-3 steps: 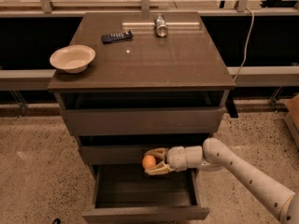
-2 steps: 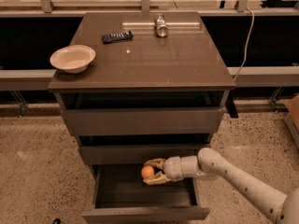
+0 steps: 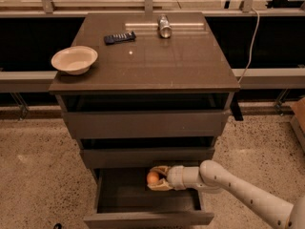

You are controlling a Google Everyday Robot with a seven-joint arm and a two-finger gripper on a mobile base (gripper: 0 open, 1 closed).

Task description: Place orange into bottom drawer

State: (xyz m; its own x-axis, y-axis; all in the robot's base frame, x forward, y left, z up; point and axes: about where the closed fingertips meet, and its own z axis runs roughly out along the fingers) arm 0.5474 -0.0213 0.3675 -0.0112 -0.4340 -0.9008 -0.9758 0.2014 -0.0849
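Observation:
The orange is a small round fruit held between the tan fingers of my gripper. The gripper is shut on it, inside the pulled-out bottom drawer, just under the middle drawer's front. My white arm reaches in from the lower right. The bottom drawer is the lowest of three dark grey-brown drawers and stands open, with its dark box-shaped inside showing. I cannot tell whether the orange touches the drawer floor.
On the cabinet top stand a cream bowl at the left edge, a black remote and a metal can at the back. Speckled floor lies on both sides. A cable hangs at the right.
My gripper has moved down and deeper into the open bottom drawer with the orange still in it. Nothing on the cabinet top has moved.

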